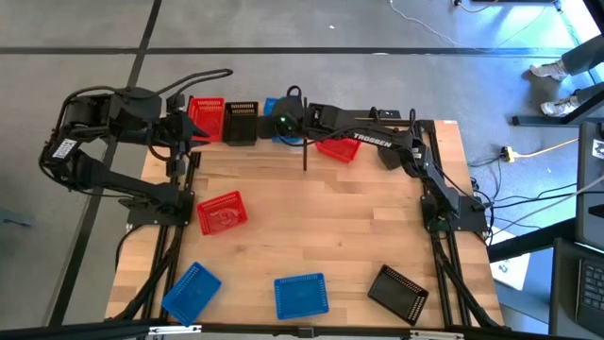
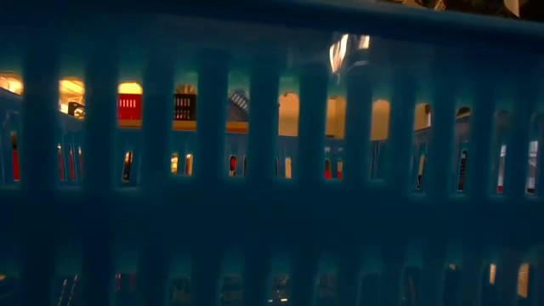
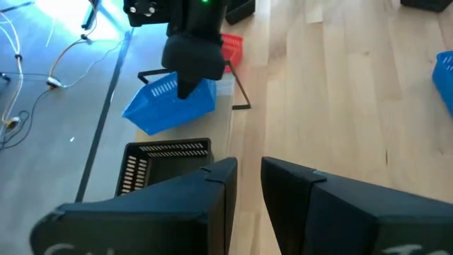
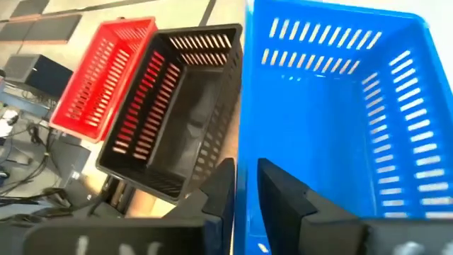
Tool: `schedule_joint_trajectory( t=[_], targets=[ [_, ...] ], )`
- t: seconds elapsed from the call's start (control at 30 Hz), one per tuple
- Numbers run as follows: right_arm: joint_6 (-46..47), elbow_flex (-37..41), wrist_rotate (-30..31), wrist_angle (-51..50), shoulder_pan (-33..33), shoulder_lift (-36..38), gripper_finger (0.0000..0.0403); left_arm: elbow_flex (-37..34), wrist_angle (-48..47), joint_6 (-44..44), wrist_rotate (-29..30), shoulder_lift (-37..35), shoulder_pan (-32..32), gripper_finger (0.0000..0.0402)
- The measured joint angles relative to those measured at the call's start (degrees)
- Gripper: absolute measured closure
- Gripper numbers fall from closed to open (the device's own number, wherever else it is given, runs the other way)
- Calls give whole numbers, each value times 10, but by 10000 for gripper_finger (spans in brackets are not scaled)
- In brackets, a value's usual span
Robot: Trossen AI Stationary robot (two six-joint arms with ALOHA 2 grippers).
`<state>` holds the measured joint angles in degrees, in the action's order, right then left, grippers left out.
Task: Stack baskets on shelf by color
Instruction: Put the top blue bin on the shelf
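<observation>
My right gripper [image 4: 245, 190] reaches over the shelf [image 1: 264, 144] at the table's far edge and is shut on a blue basket [image 4: 333, 120]. That basket shows tilted in the left wrist view [image 3: 173, 106]. Beside it on the shelf stand a black basket [image 4: 173, 113] and a red basket [image 4: 102, 71], bottoms down. My left gripper [image 3: 249, 177] hovers by the shelf's left end, near the red basket. Its fingers are a narrow gap apart and hold nothing. My right gripper pinches the blue basket's side wall [image 4: 244, 152], the one facing the black basket. One finger is inside the basket and one outside. The fingers come from above, slanting down. The basket is tilted, its held side raised; whether its bottom touches the shelf I cannot tell.
On the tabletop lie a red basket [image 1: 222, 212], two blue baskets [image 1: 192, 291] [image 1: 301, 295] and a black basket [image 1: 397, 293]. Another red basket [image 1: 337, 146] sits under the right arm. A blue basket wall [image 2: 272, 170] fills the low view. A thin black post [image 1: 305, 151] stands at the shelf.
</observation>
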<state>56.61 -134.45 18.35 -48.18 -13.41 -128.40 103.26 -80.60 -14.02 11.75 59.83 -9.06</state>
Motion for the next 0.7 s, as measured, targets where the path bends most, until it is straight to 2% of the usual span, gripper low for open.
schedule_joint_trajectory(
  t=[0.33,0.43,0.53,0.7],
  targets=[
    [-4,0,0,50,0,0,341,0,-15,1,-3,0,0,343],
    [-53,0,-9,84,3,0,341,0,-15,0,-3,-7,0,343],
    [-131,-5,-61,103,14,3,341,0,-15,1,-3,-11,0,343],
    [-228,-6,-230,82,45,14,343,0,-15,4,-3,-27,0,343]
  ],
)
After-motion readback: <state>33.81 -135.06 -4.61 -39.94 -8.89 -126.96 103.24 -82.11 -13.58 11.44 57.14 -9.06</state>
